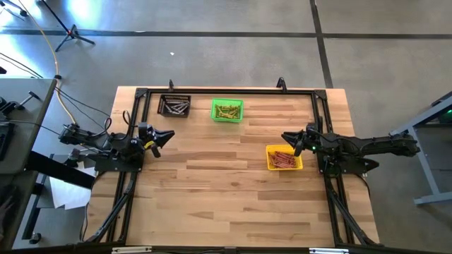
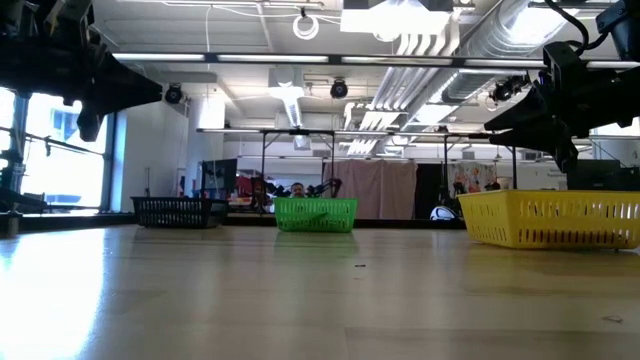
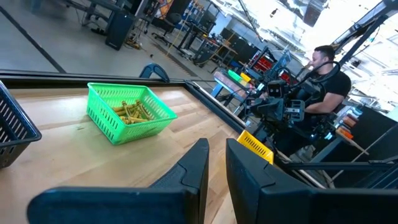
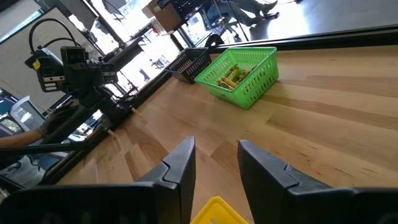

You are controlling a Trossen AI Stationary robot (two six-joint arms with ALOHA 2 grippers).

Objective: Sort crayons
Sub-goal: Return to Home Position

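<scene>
Three small bins stand on the wooden table. A black bin [image 1: 174, 106] at the far left holds greyish crayons [image 1: 177, 107]. A green bin [image 1: 227, 110] beside it holds yellow-gold crayons [image 3: 130, 112], also seen in the right wrist view [image 4: 231, 73]. A yellow bin [image 1: 284, 157] at the right holds reddish crayons [image 1: 283, 159]. My left gripper [image 1: 164, 135] hovers at the table's left side, slightly open and empty [image 3: 217, 144]. My right gripper [image 1: 288, 137] hovers just beyond the yellow bin's far edge, open and empty [image 4: 216, 146].
A black metal frame [image 1: 226, 90] runs along the table's far edge and both sides. Bare wood [image 1: 226, 190] covers the table's middle and near part. A person [image 3: 323, 81] sits beyond the table's right side, behind my right arm.
</scene>
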